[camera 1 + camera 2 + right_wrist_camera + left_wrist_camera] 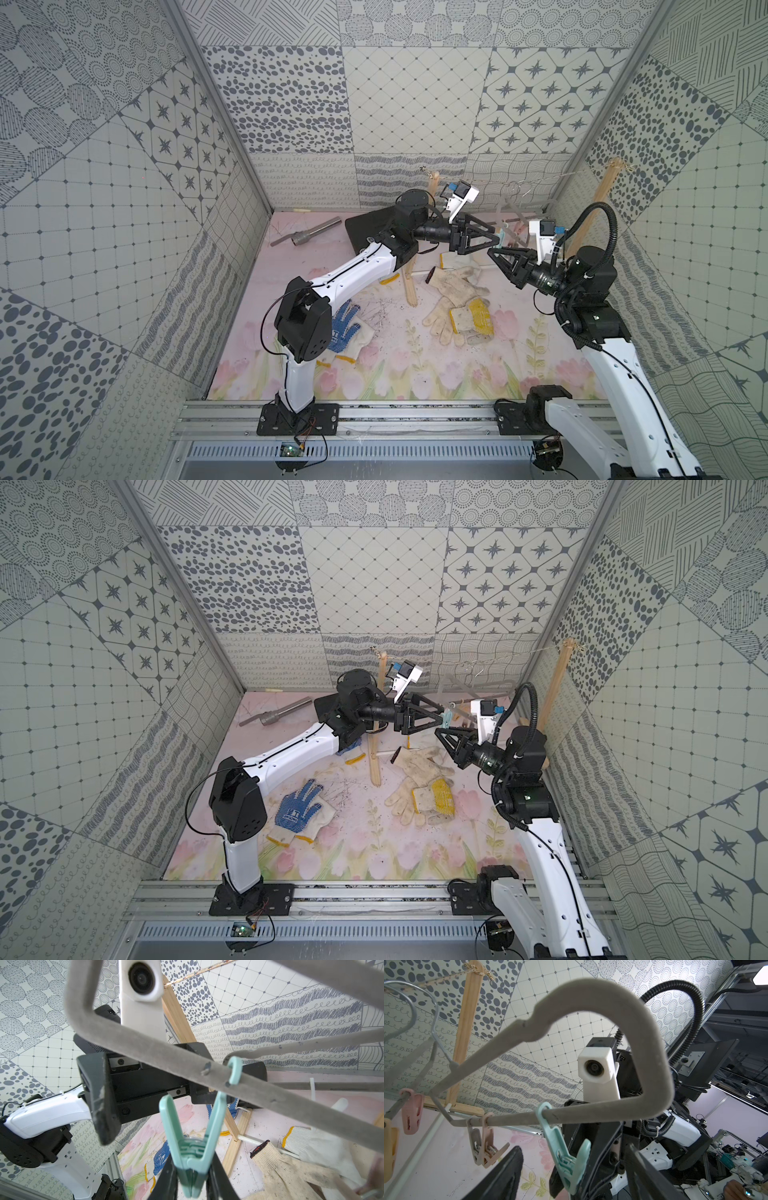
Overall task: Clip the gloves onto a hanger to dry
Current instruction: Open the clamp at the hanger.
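On your flowered mat, toward its front left, lies a blue-dotted glove. The cream and yellow-dotted gloves are heaped right of centre. Behind them, your right gripper is clamped on the teal peg, which hooks over the grey hanger above the far right corner. Your left gripper has its jaws wide apart, one on either side of that peg.

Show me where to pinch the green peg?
Probably on the green peg's two upper arms, spread in a V under its hook. The open left claw should reach in from opposite the right claw, which holds the lower tip, and squeeze across them.
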